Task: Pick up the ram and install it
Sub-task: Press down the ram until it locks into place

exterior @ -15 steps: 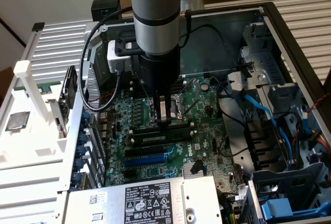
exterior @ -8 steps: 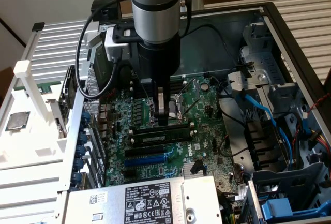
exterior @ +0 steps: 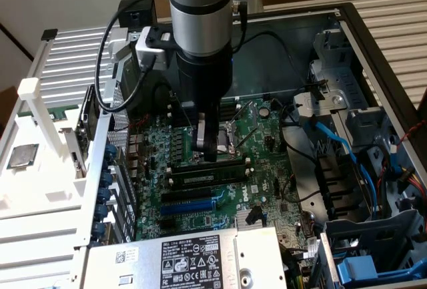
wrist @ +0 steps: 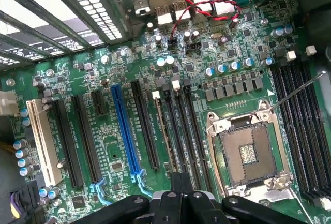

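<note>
The ram (exterior: 230,161) is a long dark stick standing on edge in a memory slot of the green motherboard (exterior: 267,169), inside the open computer case. My gripper (exterior: 212,155) hangs straight down over its middle, shut, with the fingertips at the stick's top edge. I cannot tell whether the fingers clamp it or only touch it. In the wrist view my gripper (wrist: 181,181) sits over the row of black memory slots (wrist: 178,131) beside the open processor socket (wrist: 248,154).
A second stick (exterior: 207,177) sits in the neighbouring slot. A white tray (exterior: 40,189) at the exterior view's left carries a square silver chip (exterior: 21,157). Nearby are the power supply (exterior: 193,262), blue cables (exterior: 333,143), a metal drive cage (exterior: 333,55) and a blue card slot (wrist: 125,131).
</note>
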